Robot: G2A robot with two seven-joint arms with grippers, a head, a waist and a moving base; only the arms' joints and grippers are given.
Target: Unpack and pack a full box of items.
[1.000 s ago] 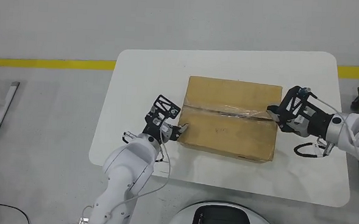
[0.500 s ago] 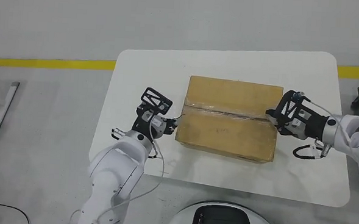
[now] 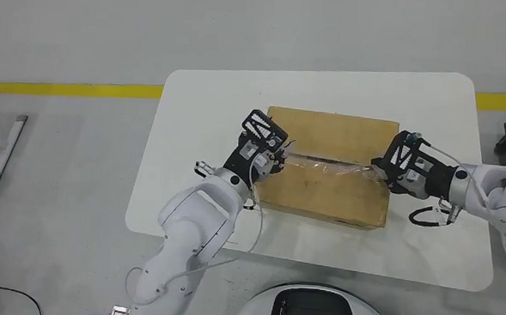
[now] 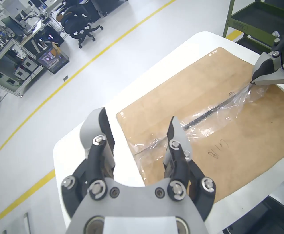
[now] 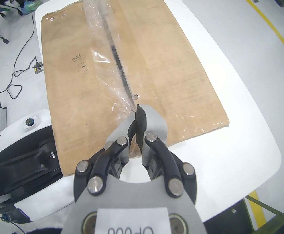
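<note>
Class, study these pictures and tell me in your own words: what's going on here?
A two-armed robot is untaping a closed cardboard box on a white table. The right claw is shut on the clear tape, its end lifted off the seam. The left claw is open above the box's opposite end.

The box [image 3: 332, 131] is plain tan-brown cardboard with a dark scribble [image 4: 218, 150]. Its tape [image 3: 330, 166] is clear and glossy. The table [image 3: 203, 120] is white, the floor [image 3: 70, 28] pale grey with a yellow line [image 3: 67, 88]. The left gripper [image 4: 137, 115] and right gripper [image 5: 138, 110] are silver with black pads.
</note>
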